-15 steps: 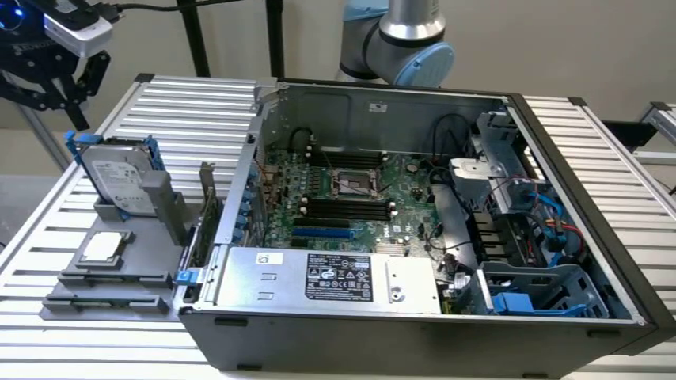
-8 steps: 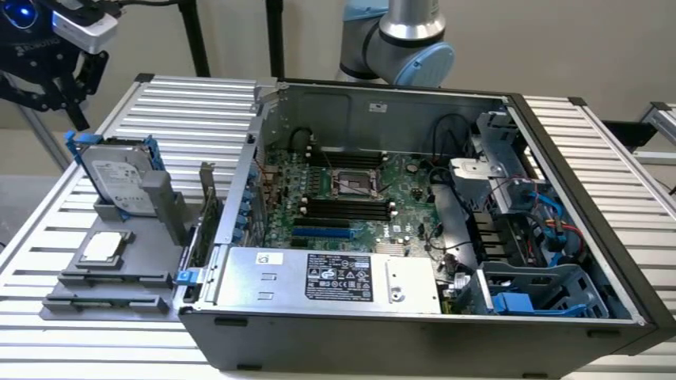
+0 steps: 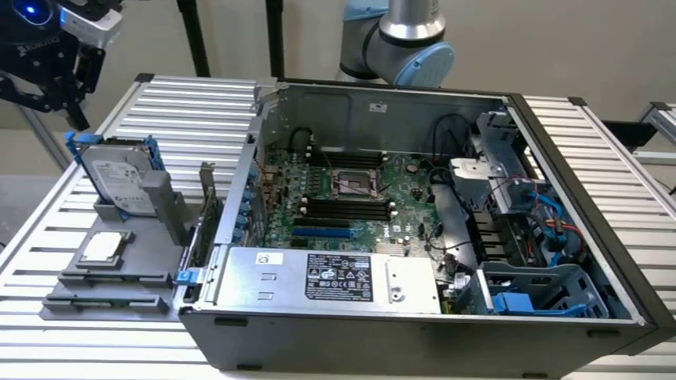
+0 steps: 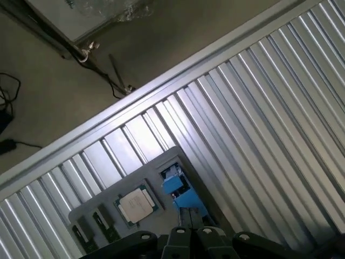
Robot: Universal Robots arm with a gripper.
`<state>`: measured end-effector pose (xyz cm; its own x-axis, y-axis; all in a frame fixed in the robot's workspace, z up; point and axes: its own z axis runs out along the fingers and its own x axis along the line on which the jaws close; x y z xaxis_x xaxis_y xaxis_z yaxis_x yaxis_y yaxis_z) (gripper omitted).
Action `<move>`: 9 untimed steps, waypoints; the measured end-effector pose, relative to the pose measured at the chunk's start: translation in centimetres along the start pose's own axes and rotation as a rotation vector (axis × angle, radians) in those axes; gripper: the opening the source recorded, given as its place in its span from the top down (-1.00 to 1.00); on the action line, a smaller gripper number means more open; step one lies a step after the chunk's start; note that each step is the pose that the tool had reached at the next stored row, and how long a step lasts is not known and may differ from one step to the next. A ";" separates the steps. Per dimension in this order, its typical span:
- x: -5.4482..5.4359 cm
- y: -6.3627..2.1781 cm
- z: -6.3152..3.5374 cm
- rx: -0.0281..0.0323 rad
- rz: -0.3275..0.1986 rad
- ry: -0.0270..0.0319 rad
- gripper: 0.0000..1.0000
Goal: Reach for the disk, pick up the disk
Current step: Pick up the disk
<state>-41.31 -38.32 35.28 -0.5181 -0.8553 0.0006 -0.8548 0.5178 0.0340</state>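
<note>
The disk (image 3: 114, 178) is a silver-grey hard drive with a white label in a bright blue bracket. It stands upright on edge in a grey holder (image 3: 106, 279) at the exterior view's left. My gripper (image 3: 62, 111) hangs just above and slightly to the left of the disk's top edge, apart from it, with its black fingers open and nothing between them. In the wrist view the blue bracket of the disk (image 4: 179, 189) shows end-on, close in front of the gripper's body.
A small square silver chip (image 3: 103, 247) (image 4: 136, 204) lies on the same grey holder beside the disk. An open computer case (image 3: 423, 237) with a silver power supply (image 3: 328, 277) stands right of the holder. All sit on a slatted metal table (image 3: 190, 103).
</note>
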 end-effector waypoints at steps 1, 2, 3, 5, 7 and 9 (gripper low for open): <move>0.0 0.00 0.00 0.0000 -0.019 0.0007 0.79; 0.0 0.00 0.00 0.0001 -0.038 0.0012 0.79; 0.0 0.00 0.00 0.0000 -0.055 0.0018 0.79; 0.0 0.00 0.00 0.0000 -0.091 0.0031 0.79; 0.0 0.00 0.00 0.0001 -0.129 0.0043 0.79; 0.0 0.00 0.00 0.0001 -0.163 0.0055 0.79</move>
<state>-41.31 -38.32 35.28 -0.3719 -0.9283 0.0005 -0.9277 0.3717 0.0339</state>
